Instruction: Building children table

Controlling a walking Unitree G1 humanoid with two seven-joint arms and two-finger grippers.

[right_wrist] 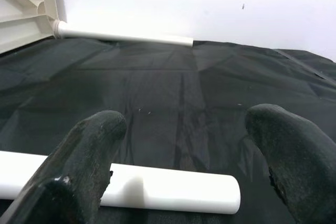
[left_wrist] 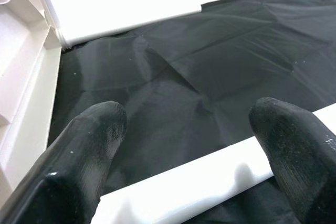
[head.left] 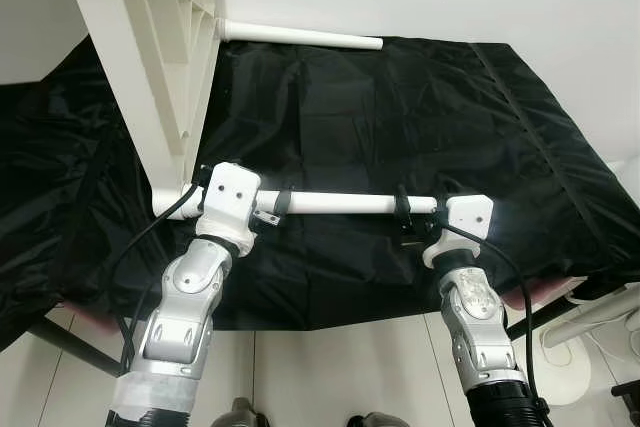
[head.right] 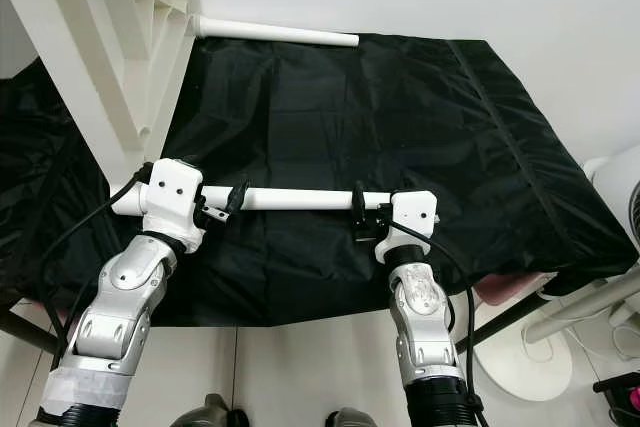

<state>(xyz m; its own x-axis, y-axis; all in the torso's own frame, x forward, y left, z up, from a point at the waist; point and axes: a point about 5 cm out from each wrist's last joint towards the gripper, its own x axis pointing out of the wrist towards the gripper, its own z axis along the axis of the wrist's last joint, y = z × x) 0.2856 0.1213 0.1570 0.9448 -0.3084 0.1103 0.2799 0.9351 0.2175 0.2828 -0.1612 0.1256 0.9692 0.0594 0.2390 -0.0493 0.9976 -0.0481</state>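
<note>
White table leg [head.left: 345, 203] lies horizontal at frame centre over the black cloth [head.left: 400, 107], its 9 o'clock end meeting the corner of the upended white table frame [head.left: 150, 57]. Left end effector [head.left: 278, 204] straddles the leg near that end; right end effector [head.left: 403, 209] straddles it toward 3 o'clock. Wrist views show both sets of fingers spread apart with the leg between, not clamped. Two more legs already sit in the frame at 12 o'clock. Leg looks light, rigid, smooth plastic, likely slippery; grip mid-shaft, two-handed, to steer it in.
</note>
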